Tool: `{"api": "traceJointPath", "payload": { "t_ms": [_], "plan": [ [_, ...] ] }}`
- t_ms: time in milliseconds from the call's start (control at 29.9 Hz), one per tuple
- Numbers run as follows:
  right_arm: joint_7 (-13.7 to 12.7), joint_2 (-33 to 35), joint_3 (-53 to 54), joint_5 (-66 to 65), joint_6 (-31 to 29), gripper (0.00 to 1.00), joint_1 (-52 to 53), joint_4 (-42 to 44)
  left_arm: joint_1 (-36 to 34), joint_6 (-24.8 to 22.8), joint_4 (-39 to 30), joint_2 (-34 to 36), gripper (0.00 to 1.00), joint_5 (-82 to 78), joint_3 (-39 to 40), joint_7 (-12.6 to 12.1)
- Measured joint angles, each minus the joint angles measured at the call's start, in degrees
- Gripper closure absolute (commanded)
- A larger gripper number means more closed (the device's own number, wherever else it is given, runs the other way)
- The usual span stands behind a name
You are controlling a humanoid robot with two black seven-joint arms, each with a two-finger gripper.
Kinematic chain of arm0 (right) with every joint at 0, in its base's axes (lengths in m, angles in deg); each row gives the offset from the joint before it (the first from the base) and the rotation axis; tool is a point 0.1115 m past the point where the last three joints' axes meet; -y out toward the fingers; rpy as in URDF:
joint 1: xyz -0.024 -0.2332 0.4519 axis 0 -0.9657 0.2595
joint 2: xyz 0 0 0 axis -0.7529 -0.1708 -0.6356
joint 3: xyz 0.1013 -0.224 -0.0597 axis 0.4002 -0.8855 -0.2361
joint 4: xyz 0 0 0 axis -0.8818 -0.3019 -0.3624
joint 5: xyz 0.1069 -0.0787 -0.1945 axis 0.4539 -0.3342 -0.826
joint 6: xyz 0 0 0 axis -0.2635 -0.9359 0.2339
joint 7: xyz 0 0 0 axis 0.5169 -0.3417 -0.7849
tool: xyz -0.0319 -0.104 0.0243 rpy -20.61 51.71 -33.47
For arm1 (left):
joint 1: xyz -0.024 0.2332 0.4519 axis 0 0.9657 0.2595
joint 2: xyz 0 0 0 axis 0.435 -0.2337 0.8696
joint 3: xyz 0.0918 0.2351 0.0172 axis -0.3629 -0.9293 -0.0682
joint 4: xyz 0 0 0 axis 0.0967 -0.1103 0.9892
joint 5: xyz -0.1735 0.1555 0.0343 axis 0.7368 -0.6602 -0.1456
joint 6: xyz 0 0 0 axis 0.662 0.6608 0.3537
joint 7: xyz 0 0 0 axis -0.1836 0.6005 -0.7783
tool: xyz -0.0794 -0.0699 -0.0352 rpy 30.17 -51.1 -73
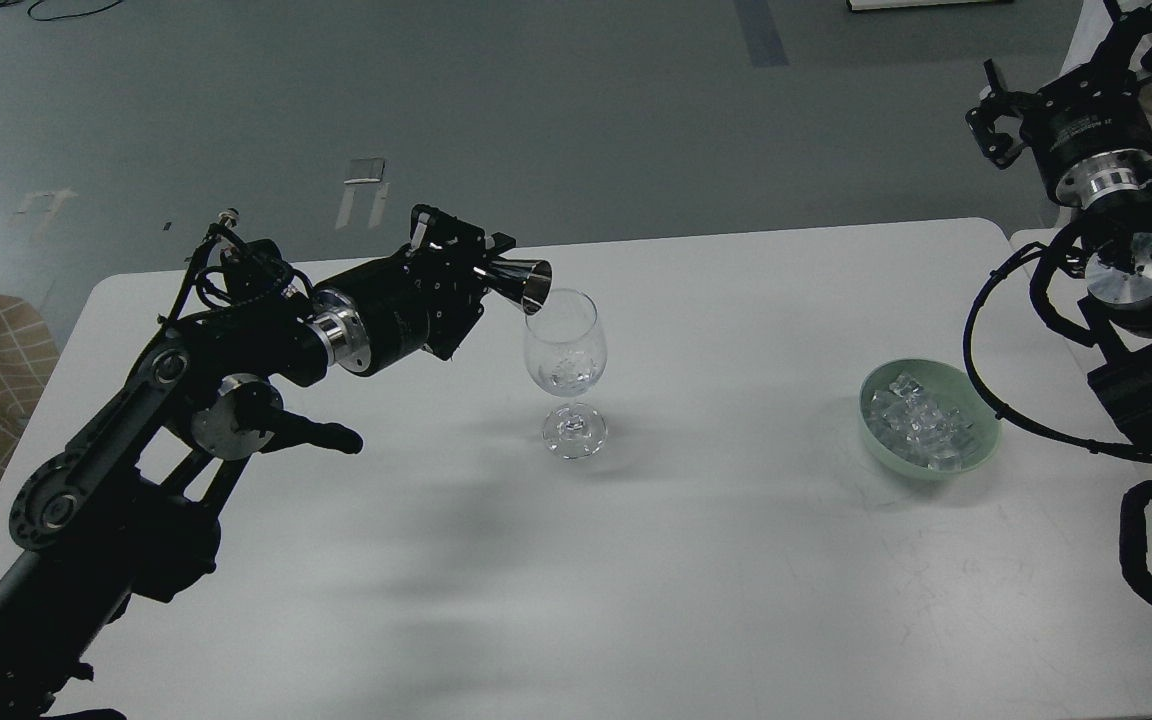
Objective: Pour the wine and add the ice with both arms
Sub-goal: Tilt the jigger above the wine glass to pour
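Grey floor lies beyond a white desk. At the left, the left tool is clenched on a metal jigger, tipped sideways with its mouth at the rim of a wine glass. That glass stands upright near the desk's middle, with clear contents low in its bowl; wine or ice, I cannot tell. Well to the right sits a pale green bowl holding the ice. At the far right, the right tool hangs raised above the desk's corner, its prongs apart and grasping nothing.
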Motion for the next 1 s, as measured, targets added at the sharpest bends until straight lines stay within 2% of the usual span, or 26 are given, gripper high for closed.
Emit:
{"api": "traceJointPath", "payload": {
  "t_ms": [1003],
  "plan": [
    [0.09,1.00,0.48,0.00,-0.98,0.00,-1.25,0.02,-2.00,0.40,-3.85,-0.23,0.92,-10.32,-1.34,-0.11]
  ]
}}
